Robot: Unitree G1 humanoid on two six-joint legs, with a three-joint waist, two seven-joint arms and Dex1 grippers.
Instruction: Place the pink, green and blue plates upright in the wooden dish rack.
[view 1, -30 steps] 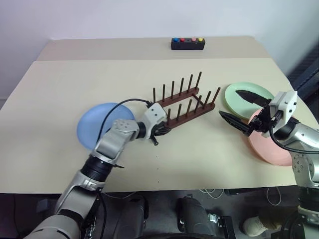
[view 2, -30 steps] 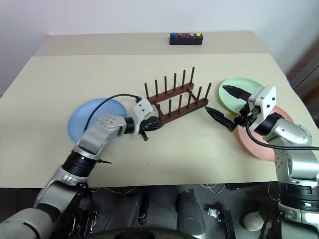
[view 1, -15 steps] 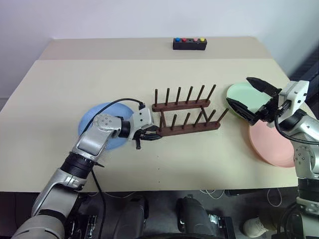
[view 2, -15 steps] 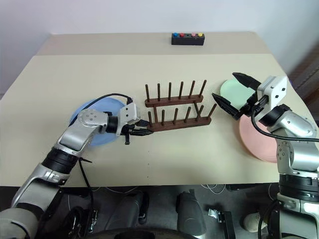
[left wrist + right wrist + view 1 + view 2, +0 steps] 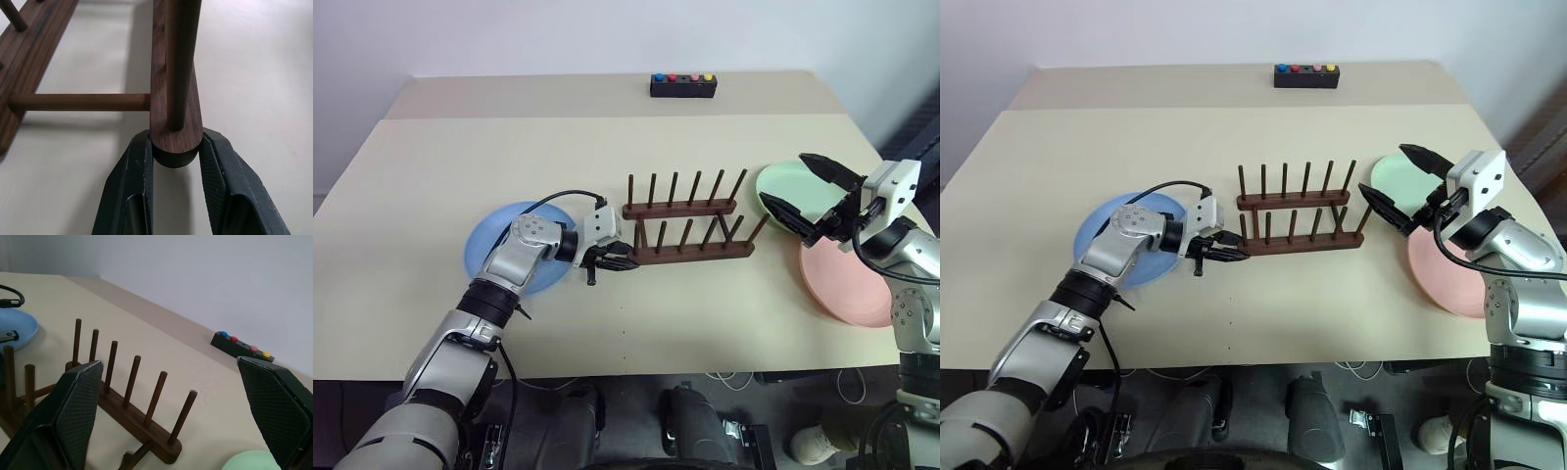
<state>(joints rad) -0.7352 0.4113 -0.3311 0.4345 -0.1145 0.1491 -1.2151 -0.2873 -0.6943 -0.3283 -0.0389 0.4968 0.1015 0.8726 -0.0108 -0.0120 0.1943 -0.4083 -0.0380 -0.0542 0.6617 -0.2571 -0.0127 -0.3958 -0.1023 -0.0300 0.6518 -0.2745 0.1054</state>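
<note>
Blue plate (image 5: pixel 504 257) partly under arm

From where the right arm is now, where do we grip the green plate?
Take the green plate by its rim on the side facing the rack. It lies flat, its near edge overlapped by the pink plate, so only a thin edge offers purchase; the open right end effector hovers above it.

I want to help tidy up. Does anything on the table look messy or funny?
Nothing is spilled or broken. The odd part: the left gripper is pinching the end of the wooden dish rack, and the blue plate, green plate and pink plate lie flat on the table.
</note>
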